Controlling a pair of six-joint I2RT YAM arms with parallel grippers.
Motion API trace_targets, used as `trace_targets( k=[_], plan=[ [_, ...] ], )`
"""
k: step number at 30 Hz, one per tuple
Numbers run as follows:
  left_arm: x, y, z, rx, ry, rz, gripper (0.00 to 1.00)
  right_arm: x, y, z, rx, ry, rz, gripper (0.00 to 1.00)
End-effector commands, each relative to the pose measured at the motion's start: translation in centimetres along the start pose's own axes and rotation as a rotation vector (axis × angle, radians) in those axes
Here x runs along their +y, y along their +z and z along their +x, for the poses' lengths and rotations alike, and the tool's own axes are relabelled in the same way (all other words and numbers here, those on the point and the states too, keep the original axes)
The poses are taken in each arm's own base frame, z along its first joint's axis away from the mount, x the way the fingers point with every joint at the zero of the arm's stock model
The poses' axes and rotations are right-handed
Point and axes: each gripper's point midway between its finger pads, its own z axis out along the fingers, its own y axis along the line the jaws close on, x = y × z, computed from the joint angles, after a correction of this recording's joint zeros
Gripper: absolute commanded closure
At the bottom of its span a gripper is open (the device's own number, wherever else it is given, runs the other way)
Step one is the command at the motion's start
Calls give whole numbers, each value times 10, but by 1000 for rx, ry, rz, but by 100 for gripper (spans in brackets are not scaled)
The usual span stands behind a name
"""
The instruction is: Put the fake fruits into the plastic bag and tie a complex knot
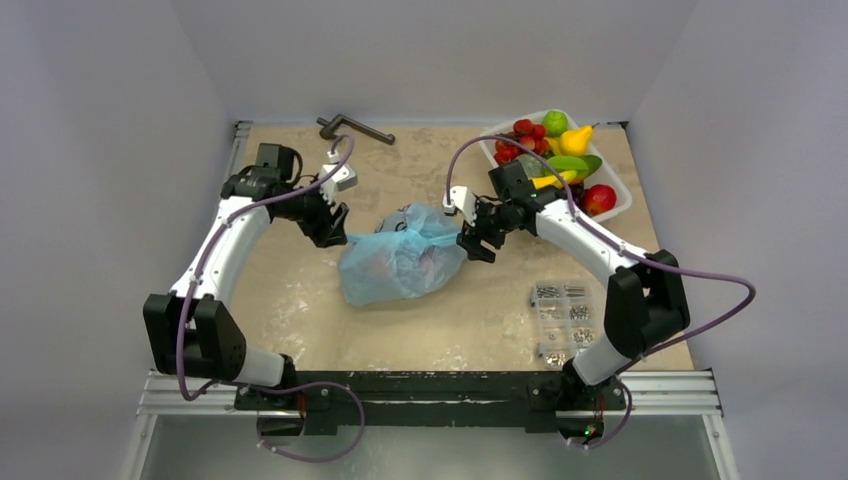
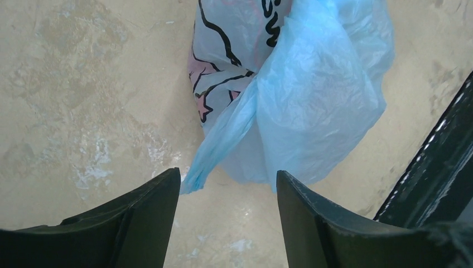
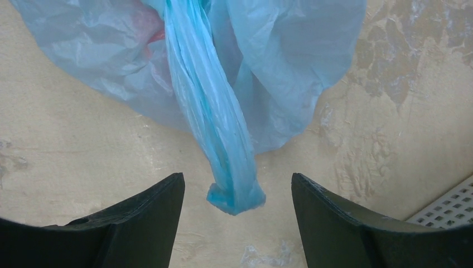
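Comprises two arms, left arm [image 1: 222,245] and right arm [image 1: 580,235], with white link shells and black joint housings. Carries a looping purple cable [image 1: 720,275] along each. Ends in black, wedge-shaped fingers [image 2: 139,223].

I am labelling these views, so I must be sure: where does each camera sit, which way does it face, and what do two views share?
Top external: above and behind the arms, facing down at the table; both arms show, left gripper and right gripper flanking the plastic bag.
Left wrist: on the left arm, facing the bag's printed side; its own fingers show.
Right wrist: on the right arm, facing a twisted bag handle; its own fingers show.
Shared: both wrist views see the bag.
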Motion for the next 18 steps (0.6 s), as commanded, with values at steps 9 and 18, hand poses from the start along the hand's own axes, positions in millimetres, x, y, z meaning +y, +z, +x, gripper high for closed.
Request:
trace_targets(
  k=[9, 18],
  plan=[
    [44, 46, 21, 199, 260, -114, 38, -24, 16, -40, -38, -44, 158, 58],
    [35, 55, 13, 72, -204, -157, 100, -24, 9, -47, -98, 129, 236, 100]
  ],
)
